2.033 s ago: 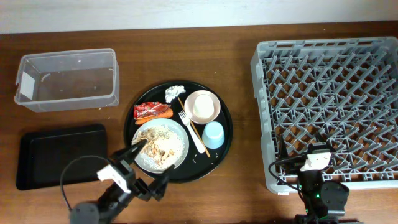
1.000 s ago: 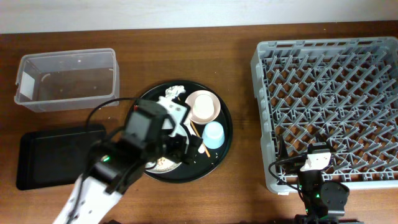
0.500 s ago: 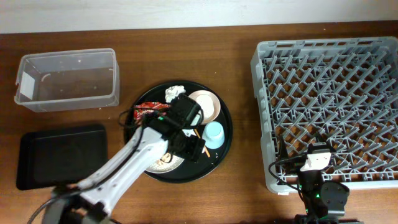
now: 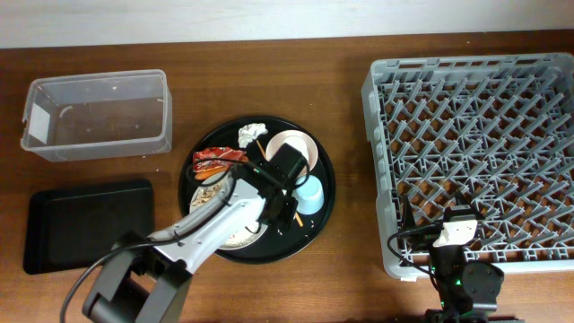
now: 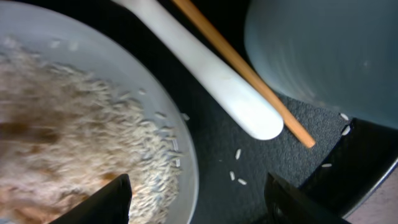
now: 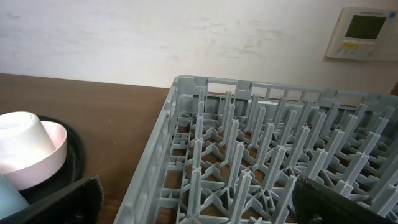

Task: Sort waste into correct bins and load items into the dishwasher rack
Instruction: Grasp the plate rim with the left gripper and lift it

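Observation:
My left gripper (image 5: 199, 202) is open and low over the round black tray (image 4: 316, 224). Its fingers straddle the rim of the white plate (image 5: 177, 106), which carries rice (image 5: 74, 124). Just ahead lie the white fork's handle (image 5: 211, 81) and a wooden chopstick (image 5: 249, 74). The light blue cup (image 4: 309, 195) stands beyond them. In the pale pink bowl (image 4: 303, 148) sits the cream cup (image 6: 22, 134). The red wrapper (image 4: 215, 155) and white tissue (image 4: 252, 134) lie at the tray's back. My right gripper (image 6: 199, 202) is open over the grey rack's (image 4: 475, 135) near corner.
The clear tub (image 4: 97, 115) stands at the back left, and the shallow black tray (image 4: 85, 224) lies in front of it. My left arm (image 4: 193, 238) crosses over most of the plate. Loose rice grains (image 5: 237, 177) dot the round tray.
My left arm has come down and reached across the plate, ending between the plate and the blue cup. The right arm has not moved.

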Tool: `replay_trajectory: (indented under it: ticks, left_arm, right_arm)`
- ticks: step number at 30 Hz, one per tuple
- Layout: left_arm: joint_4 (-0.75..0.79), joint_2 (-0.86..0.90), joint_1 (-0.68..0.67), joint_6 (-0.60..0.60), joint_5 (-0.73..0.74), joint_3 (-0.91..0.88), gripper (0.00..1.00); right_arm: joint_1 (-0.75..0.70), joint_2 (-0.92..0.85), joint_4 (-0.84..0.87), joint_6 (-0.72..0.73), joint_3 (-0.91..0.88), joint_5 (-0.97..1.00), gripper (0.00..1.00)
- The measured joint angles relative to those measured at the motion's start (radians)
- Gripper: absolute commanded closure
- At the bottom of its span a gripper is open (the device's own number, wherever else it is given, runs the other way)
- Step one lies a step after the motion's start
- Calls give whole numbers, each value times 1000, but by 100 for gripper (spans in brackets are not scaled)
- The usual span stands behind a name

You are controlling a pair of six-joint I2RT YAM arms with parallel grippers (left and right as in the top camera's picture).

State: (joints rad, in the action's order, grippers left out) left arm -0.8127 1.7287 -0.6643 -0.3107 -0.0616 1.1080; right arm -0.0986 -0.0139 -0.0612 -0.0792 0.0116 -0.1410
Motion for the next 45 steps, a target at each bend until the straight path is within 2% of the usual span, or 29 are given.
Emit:
replay_trajectory:
  ticks: [4,9,16,23,26,38,45]
  left_arm:
    - [51,15,-10,-4,0,-61,35]
    - [62,18,17,-8,-26,-73,45]
    - [67,18,29,-8,-33,-77,48]
    - [93,18,-18,-8,-33,-83,49]
    - [93,18,-28,-9,-33,-84,54]
    - [100,18,-27,-8,-41,-121,60]
    - [112,18,-27,-8,-44,-126,70]
  right_arm:
    - [0,0,0,0,0,0,1]
    - [0,0,0,0,0,0,1]
    - [0,0,0,0,0,0,1]
    - [0,0,0,0,0,0,1]
    - [0,0,0,0,0,0,1]
    - [0,0,0,0,0,0,1]
    - [0,0,0,0,0,0,1]
